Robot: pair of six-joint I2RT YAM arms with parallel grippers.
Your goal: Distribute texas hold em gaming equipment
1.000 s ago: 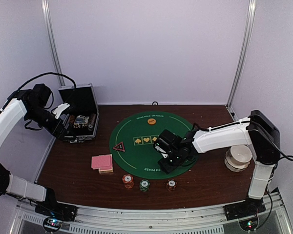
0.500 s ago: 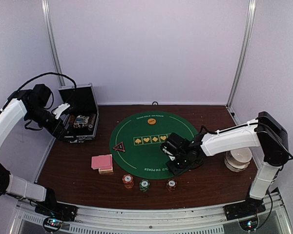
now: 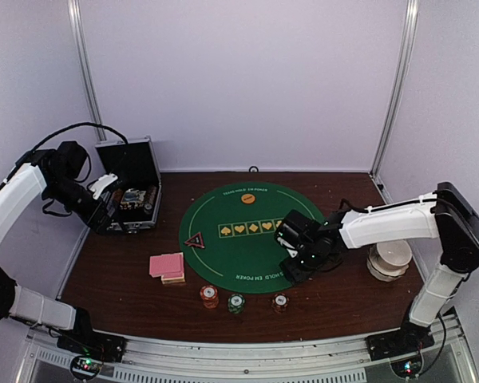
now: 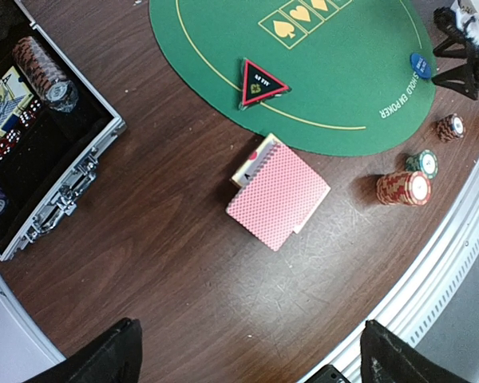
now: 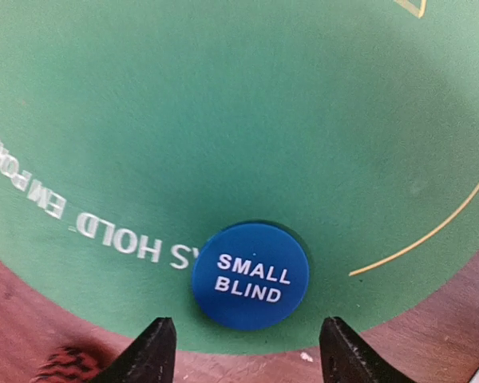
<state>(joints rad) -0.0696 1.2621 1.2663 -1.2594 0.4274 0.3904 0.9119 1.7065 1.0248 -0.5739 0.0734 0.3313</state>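
Observation:
A blue marker disc (image 5: 251,275) reading SMALL BLIND lies flat on the round green mat (image 5: 223,120), close to its near rim. My right gripper (image 5: 247,355) is open, with one black fingertip on each side of the disc, just short of it and not touching. In the top view that gripper (image 3: 294,270) hangs low over the mat's near right rim and hides the disc. An orange disc (image 3: 248,199) sits at the mat's far side and the black-red triangle (image 3: 195,241) at its left. Pink-backed cards (image 4: 279,194) lie on the wood. My left gripper (image 4: 251,359) is wide open, high up and holding nothing.
Three short chip stacks (image 3: 209,297) (image 3: 236,303) (image 3: 280,302) stand in a row near the front edge. The open silver-edged case (image 3: 132,195), with more chips and cards inside, is at the left beside my left arm. A white round object (image 3: 389,259) sits at the right edge.
My right gripper has slid to the right along the mat's near rim. The left arm has barely moved.

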